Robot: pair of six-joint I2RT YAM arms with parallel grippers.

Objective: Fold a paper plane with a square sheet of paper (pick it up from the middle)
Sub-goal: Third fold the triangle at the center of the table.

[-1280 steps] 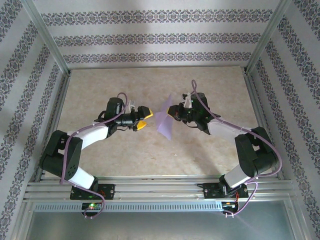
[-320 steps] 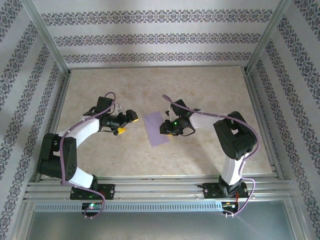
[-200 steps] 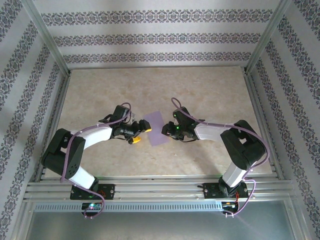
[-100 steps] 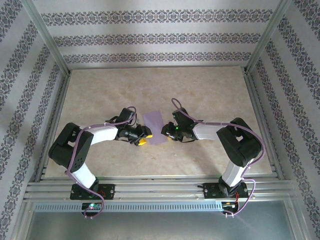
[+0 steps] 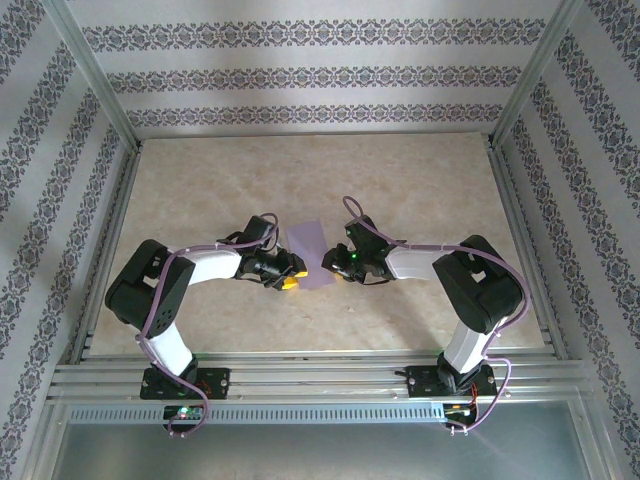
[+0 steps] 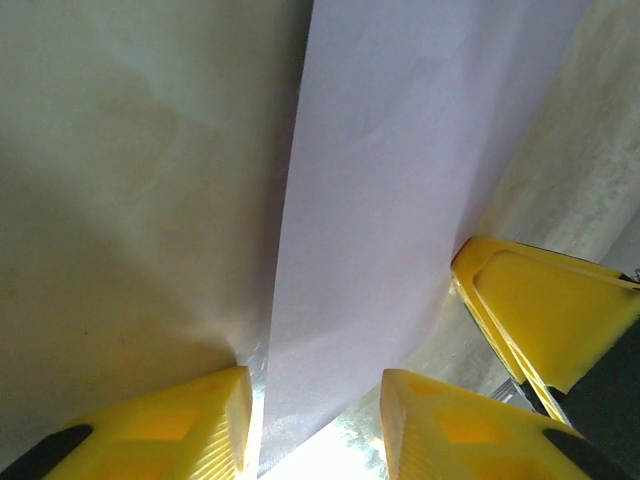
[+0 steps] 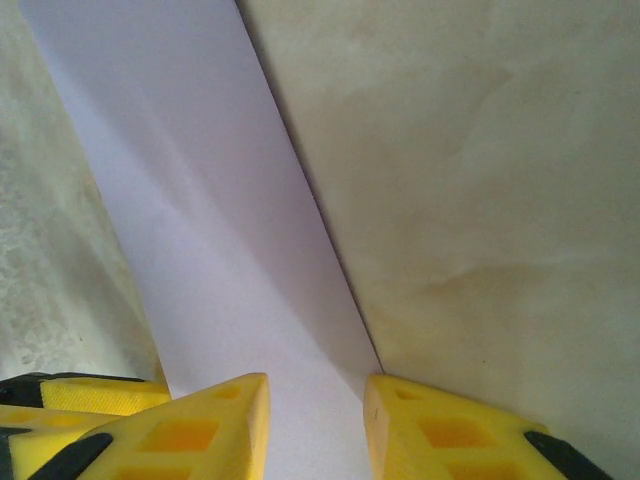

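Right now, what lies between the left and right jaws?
Between the left jaws and the right jaws lies the square sheet of paper, folded narrow, on the table; the top view shows it.

Overhead view, close wrist views sharing paper

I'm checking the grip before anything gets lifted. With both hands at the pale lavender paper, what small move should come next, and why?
Probably close the left hand gently onto the pale lavender sheet of paper. In the left wrist view the sheet's left edge runs between that hand's yellow fingers, which stand apart. The right hand straddles the opposite edge.
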